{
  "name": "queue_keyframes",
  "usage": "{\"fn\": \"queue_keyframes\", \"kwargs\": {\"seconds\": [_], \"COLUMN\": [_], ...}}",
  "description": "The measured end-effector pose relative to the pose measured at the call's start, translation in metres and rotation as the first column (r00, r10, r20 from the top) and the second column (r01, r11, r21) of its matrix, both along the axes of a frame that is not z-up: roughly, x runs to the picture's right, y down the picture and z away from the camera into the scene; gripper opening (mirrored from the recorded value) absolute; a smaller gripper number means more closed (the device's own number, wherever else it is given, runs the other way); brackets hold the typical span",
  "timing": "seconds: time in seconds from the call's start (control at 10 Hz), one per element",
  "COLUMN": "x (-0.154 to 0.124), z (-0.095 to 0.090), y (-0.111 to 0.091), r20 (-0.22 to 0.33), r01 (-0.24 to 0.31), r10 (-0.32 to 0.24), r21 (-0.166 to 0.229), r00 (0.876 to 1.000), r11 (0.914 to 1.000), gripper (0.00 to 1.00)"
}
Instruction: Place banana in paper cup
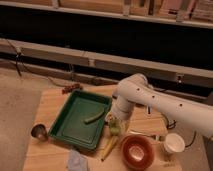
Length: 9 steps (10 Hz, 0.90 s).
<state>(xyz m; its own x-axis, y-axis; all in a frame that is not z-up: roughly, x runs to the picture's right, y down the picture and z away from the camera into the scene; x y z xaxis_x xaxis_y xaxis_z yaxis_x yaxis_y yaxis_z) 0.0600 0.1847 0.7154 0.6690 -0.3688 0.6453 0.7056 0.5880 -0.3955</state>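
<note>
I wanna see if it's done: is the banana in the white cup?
No, the banana lies on the table beside the red bowl, near the gripper, away from the paper cup.

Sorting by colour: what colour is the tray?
The tray is dark green, camera view; gripper at its right edge, by the banana.

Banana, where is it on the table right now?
In the camera view, lower middle, the banana lies near the front edge of the table, between the green tray and the red bowl; the end effector is just behind it.
</note>
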Motion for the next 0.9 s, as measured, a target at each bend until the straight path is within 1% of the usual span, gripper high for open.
{"fn": "queue_keyframes", "kwargs": {"seconds": [0.1,0.2,0.3,0.5,0.6,0.7,0.8,0.9], "x": [-0.001,-0.003,-0.006,-0.031,-0.051,-0.063,-0.067,-0.070], "z": [0.000,0.000,0.001,0.006,0.011,0.015,0.017,0.018], "y": [0.000,0.002,0.010,0.040,0.063,0.085,0.099,0.107], "r20": [0.000,0.005,0.018,0.053,0.074,0.087,0.091,0.093], "r01": [0.000,-0.001,-0.010,-0.023,-0.034,-0.047,-0.052,-0.054], "r10": [0.000,0.001,0.010,0.026,0.041,0.058,0.066,0.069], "r21": [-0.002,-0.006,-0.021,-0.058,-0.094,-0.129,-0.148,-0.158], "r00": [1.000,1.000,1.000,0.998,0.996,0.995,0.994,0.993], "r11": [1.0000,1.0000,0.9997,0.9980,0.9950,0.9905,0.9876,0.9860], "gripper": [0.70,0.77,0.80,0.80,0.80,0.80,0.80,0.80]}}
